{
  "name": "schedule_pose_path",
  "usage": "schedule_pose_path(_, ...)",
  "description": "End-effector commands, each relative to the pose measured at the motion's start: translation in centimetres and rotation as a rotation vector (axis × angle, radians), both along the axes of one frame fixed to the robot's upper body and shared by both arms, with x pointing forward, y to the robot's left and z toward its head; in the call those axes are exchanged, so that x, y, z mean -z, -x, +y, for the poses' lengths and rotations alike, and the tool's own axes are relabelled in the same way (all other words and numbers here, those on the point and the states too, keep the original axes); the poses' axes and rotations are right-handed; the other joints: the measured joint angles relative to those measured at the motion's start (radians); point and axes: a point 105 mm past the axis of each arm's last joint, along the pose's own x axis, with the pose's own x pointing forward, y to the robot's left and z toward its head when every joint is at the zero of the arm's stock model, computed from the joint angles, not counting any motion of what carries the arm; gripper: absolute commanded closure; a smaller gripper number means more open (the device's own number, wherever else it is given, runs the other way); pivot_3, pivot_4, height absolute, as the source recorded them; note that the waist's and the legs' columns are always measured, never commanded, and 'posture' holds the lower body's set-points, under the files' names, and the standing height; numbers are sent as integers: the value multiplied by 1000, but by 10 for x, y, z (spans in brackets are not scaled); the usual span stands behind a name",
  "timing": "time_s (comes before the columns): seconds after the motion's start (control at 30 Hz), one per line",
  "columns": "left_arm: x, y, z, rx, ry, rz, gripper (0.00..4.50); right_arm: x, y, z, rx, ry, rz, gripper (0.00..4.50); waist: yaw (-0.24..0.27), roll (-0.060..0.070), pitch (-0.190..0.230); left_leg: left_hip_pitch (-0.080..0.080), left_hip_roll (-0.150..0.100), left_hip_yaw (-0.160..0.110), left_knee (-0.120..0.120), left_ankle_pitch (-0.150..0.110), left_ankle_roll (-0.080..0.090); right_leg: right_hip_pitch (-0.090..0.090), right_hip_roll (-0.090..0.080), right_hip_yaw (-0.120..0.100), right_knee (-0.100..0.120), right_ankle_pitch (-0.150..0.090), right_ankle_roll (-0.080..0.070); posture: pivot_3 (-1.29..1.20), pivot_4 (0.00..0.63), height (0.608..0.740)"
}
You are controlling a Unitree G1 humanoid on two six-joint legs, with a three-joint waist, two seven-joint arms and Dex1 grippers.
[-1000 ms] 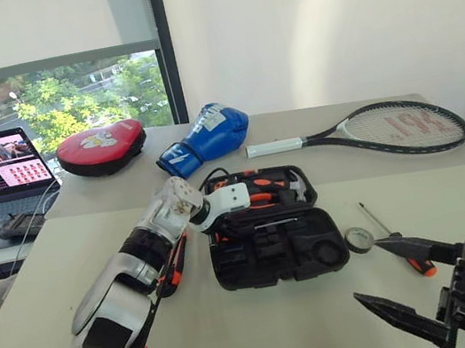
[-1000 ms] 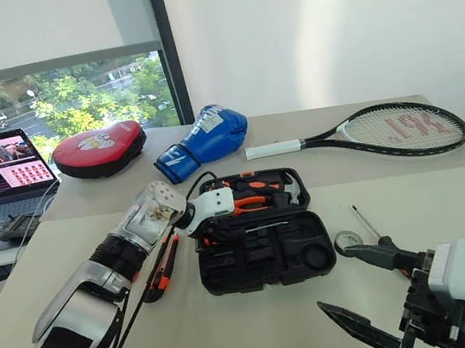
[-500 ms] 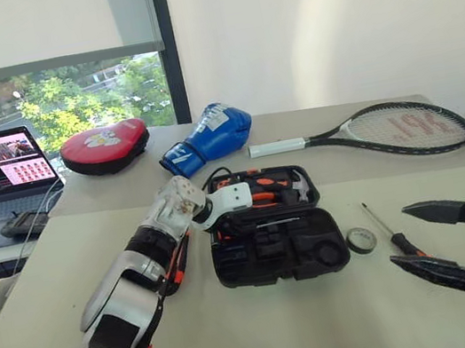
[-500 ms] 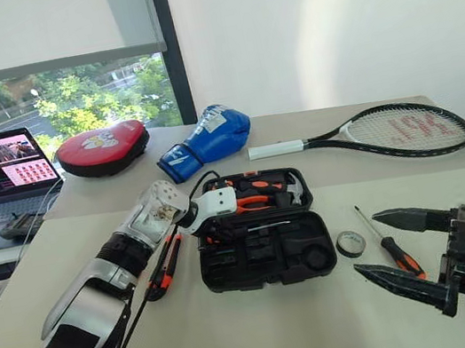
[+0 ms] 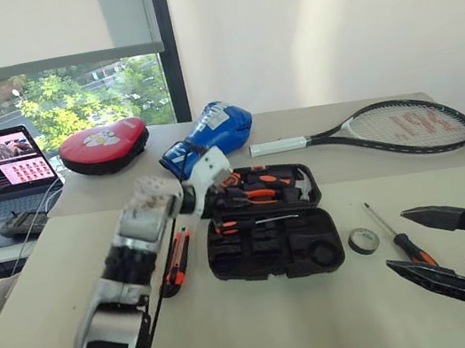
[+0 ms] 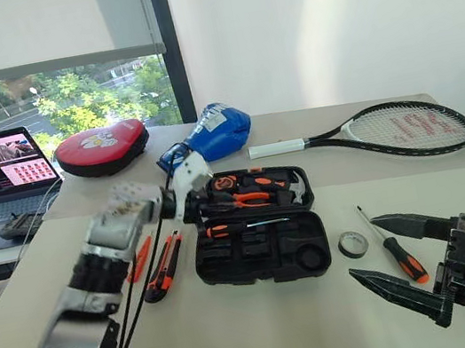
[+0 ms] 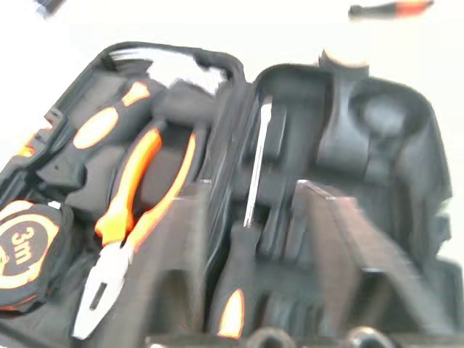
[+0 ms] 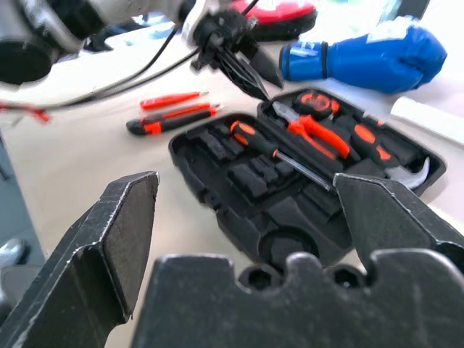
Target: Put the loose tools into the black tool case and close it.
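Room: a pale table [image 5: 271, 338] stands by a window and a white wall.
Case: the black tool case [image 5: 274, 248] lies open in the middle of the table.
Inside: one long screwdriver [image 5: 255, 222] lies in the near half, and the orange pliers [image 7: 127, 217] lie in the far half.
Tools at 9 o'clock of the case: the utility knife [image 5: 177, 269] and the small orange screwdriver [image 6: 139, 258] lie on the table.
Tools at 3 o'clock of the case: the tape roll [image 5: 363, 241] is near the case, and the second long screwdriver [image 5: 397, 237] is just beside it.
Risk one: the second long screwdriver is thin and flat on the table, so I think a grab could slip off or push it into the tape roll.
Risk two: I think the lid may not shut if a tool sits crooked in its slot.
Left gripper [image 8: 257, 78]: it hangs over the case's 10 o'clock corner, fingers apart, with nothing held.
Right gripper [image 5: 441, 259]: it hangs at 4 o'clock of the case with its jaws spread wide, holding and touching nothing.
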Motion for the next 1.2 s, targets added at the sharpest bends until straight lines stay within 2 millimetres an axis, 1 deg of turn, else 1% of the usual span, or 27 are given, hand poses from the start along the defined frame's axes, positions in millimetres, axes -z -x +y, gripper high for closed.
schedule_pose_path(0.03, 4, -16, -7, -185, 89, -78, 4434, -5, 1, 9, 25, -15, -43, 0, 3, -1, 0, 0, 0, 0, 0, 0, 0, 0, 0, 0, 0, 1, 0, 0, 150, 740)
schedule_pose_path(0.1, 20, -25, -7, -300, 124, -78, 4482, -5, 2, 14, 36, -27, -47, 0, 4, -1, 1, -1, 0, 0, 2, 0, 0, 0, 0, 0, 0, 2, 0, 0, 150, 740)
schedule_pose_path(0.13, 30, -26, -6, -332, 107, -76, 4482, -5, 2, 16, 40, -28, -48, 0, 3, -1, 1, 0, 0, 0, 2, 0, 0, 0, 0, 0, 0, 2, 0, 0, 150, 740)
schedule_pose_path(0.2, 42, -24, -8, -350, 78, -64, 4482, -5, 2, 17, 48, -29, -48, 0, 0, -1, 0, 0, 0, 0, 1, 0, 0, 1, 0, 1, 0, 2, 0, 0, 150, 740)
schedule_pose_path(0.23, 54, -22, -8, -368, 45, -35, 4482, -5, 2, 18, 51, -29, -47, 0, -3, -1, 0, 1, 0, 0, 1, 0, 0, 0, 0, 1, 0, 2, 0, 0, 150, 740)
schedule_pose_path(0.27, 72, -17, -8, -360, -30, -7, 4482, -5, 1, 18, 57, -28, -44, 0, -3, -1, 0, 1, 0, 0, 1, 0, 0, 0, 0, 1, 0, 3, 0, 0, 150, 740)
schedule_pose_path(0.3, 85, -13, -7, -363, -70, 15, 4482, -5, 0, 18, 66, -21, -43, 0, -2, 0, 0, 1, 0, 0, 1, 0, 0, 0, 0, 1, 0, 3, 0, 0, 150, 740)
schedule_pose_path(0.37, 104, -4, -6, -338, -146, 41, 4482, -2, -3, 17, 85, -12, -25, 0, -2, 2, -1, 5, 0, 0, 1, 0, 0, 5, 0, 1, -1, 2, 0, 0, 150, 740)
schedule_pose_path(0.43, 113, 2, -5, -306, -184, 31, 4482, 1, -7, 15, 114, 6, -9, 0, -2, 3, -4, 13, 0, 0, -1, -1, 1, 14, -1, 0, -3, 2, 0, 0, 150, 740)
schedule_pose_path(0.57, 129, 7, -5, -251, -274, -58, 4482, 13, -23, 2, 230, 53, 44, 0, -3, 5, -18, 15, 1, 0, -2, -2, 2, 14, -3, 1, -3, 0, -1, 0, 150, 740)
schedule_pose_path(0.63, 135, 7, -5, -233, -301, -116, 4482, 15, -25, 3, 235, 47, 56, 0, -1, 6, -24, 16, 0, 1, -3, -3, 1, 14, -5, 1, -3, -1, -2, 0, 150, 740)
schedule_pose_path(0.67, 127, 5, -11, -241, -230, -130, 4482, 14, -28, 1, 259, 51, 48, 0, -1, 8, -25, 16, 0, 1, -3, -3, 2, 15, -9, 1, -3, -1, -3, 0, 150, 740)
schedule_pose_path(0.7, 120, 4, -16, -247, -174, -139, 4482, 14, -30, -1, 282, 56, 40, 0, 1, 9, -26, 16, 0, 1, -3, -3, 2, 14, -10, 1, -3, -1, -3, 0, 150, 740)
schedule_pose_path(0.73, 109, 2, -21, -260, -93, -145, 4482, 12, -31, -3, 302, 62, 27, 0, 2, 10, -26, 16, 0, 1, -3, -3, 2, 15, -11, 1, -3, -1, -3, 0, 150, 740)
schedule_pose_path(0.8, 67, -2, -25, -271, 168, -128, 4482, 16, -37, -9, 363, 113, 28, 0, 6, 10, -27, 15, 0, 1, -3, -3, 2, 14, -12, 1, -3, -1, -2, 0, 150, 740)
schedule_pose_path(0.83, 54, -1, -26, -263, 247, -124, 4482, 18, -38, -13, 387, 130, 38, 0, 6, 10, -26, 14, 0, 0, -3, -3, 2, 14, -12, 1, -4, -1, -2, 0, 150, 740)
schedule_pose_path(0.87, 40, 4, -27, -220, 337, -123, 4482, 22, -40, -17, 409, 135, 65, 0, 6, 9, -26, 12, 0, 0, -2, -3, 2, 12, -12, 0, -4, -1, -2, 0, 150, 740)
schedule_pose_path(0.9, 31, 19, -21, -99, 380, -47, 4482, 27, -45, -22, 429, 136, 101, 0, 6, 8, -25, 10, 0, 0, -2, -2, 2, 10, -12, 0, -4, -1, -2, 0, 150, 740)
schedule_pose_path(0.93, 24, 35, -21, -1, 407, 9, 4482, 30, -46, -29, 447, 139, 127, 0, -1, 6, -22, 9, 0, 0, -2, -2, 2, 10, -12, -1, -4, -1, -2, 0, 150, 740)
schedule_pose_path(0.97, 18, 47, -14, 80, 399, 31, 4238, 37, -53, -41, 498, 158, 178, 0, -2, 5, -22, 7, 0, 1, -2, -2, 2, 7, -10, -1, -2, -1, -2, 0, 150, 740)
schedule_pose_path(1.0, 16, 55, -11, 123, 384, 44, 3983, 41, -56, -51, 536, 174, 214, 0, -8, 5, -21, 6, 0, 1, -2, -2, 1, 6, -9, -1, -3, -1, -2, 0, 150, 740)
schedule_pose_path(1.03, 10, 62, -1, 171, 373, 51, 3808, 45, -63, -59, 562, 190, 245, 0, -13, 6, -21, 7, 0, 1, -2, -2, 0, 6, -7, -1, -2, -1, -2, 0, 150, 740)
schedule_pose_path(1.1, -6, 79, 13, 274, 367, 76, 3077, 54, -77, -73, 592, 226, 304, 0, -25, 8, -20, 9, 0, 3, -2, -1, 0, 7, -4, 0, -2, -2, -5, 0, 150, 740)
schedule_pose_path(1.13, -9, 88, 9, 310, 362, 80, 2691, 57, -78, -84, 609, 231, 326, 0, -27, 9, -20, 9, 0, 4, -2, -2, 1, 7, -4, 1, -3, -7, -13, 0, 150, 740)
schedule_pose_path(1.17, -12, 94, 13, 339, 346, 86, 2313, 62, -83, -87, 595, 255, 370, 0, -23, 9, -19, 10, 0, 4, -3, -2, 1, 8, -4, 1, -3, -7, -14, 0, 150, 740)
schedule_pose_path(1.2, -15, 100, 13, 354, 337, 91, 2091, 66, -86, -92, 581, 261, 409, 0, -19, 9, -19, 10, 0, 3, -3, -2, 2, 9, -3, 1, -3, -8, -13, 0, 150, 740)
